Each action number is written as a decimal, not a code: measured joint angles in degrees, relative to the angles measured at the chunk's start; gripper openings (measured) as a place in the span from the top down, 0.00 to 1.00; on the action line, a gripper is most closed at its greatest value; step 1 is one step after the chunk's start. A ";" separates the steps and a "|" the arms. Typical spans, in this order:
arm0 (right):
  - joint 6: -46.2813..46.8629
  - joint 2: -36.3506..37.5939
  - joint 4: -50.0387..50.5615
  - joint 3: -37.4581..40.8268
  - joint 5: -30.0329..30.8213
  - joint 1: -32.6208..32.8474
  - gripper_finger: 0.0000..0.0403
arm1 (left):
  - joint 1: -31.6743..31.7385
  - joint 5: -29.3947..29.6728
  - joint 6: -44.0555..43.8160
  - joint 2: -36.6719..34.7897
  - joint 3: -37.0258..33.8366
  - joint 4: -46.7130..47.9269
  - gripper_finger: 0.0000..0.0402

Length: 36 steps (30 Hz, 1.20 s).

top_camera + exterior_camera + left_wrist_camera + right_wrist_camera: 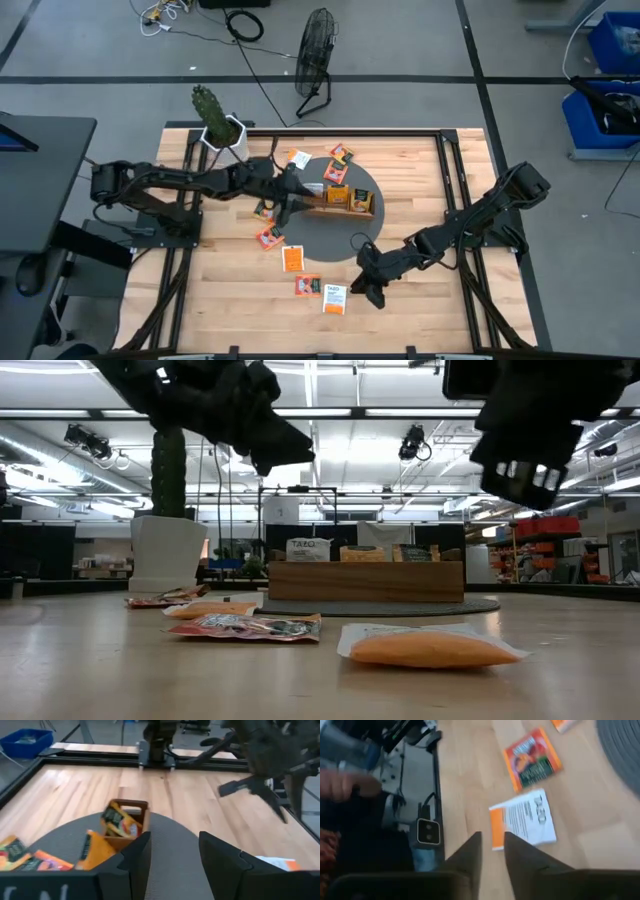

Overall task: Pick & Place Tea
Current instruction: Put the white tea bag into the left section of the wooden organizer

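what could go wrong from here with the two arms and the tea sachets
1. The right gripper hangs by a white sachet lying flat on the table. Its fingers look narrowly parted, so they may slide over it rather than pinch it.
2. The left gripper is open, empty, over the grey mat beside the wooden tray; moving on could nudge the tray or its sachets.
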<state>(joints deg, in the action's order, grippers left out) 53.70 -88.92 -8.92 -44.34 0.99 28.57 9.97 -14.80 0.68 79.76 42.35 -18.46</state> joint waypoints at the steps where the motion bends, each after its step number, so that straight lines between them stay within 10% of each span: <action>1: 2.77 0.00 0.42 -0.01 0.02 0.16 0.72 | -1.09 1.16 -0.08 0.01 0.00 -0.09 0.58; 11: 23.87 -3.49 4.46 -0.02 4.41 1.61 0.43 | -13.84 19.77 0.96 0.01 -1.61 -2.68 0.58; 36: 36.15 -16.16 -9.25 -0.04 2.19 0.10 0.49 | -25.13 27.92 0.02 0.01 -2.60 -1.00 0.58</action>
<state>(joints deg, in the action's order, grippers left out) 89.85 -105.09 -18.18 -44.38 3.18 28.68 -15.17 13.12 0.70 79.77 39.75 -19.46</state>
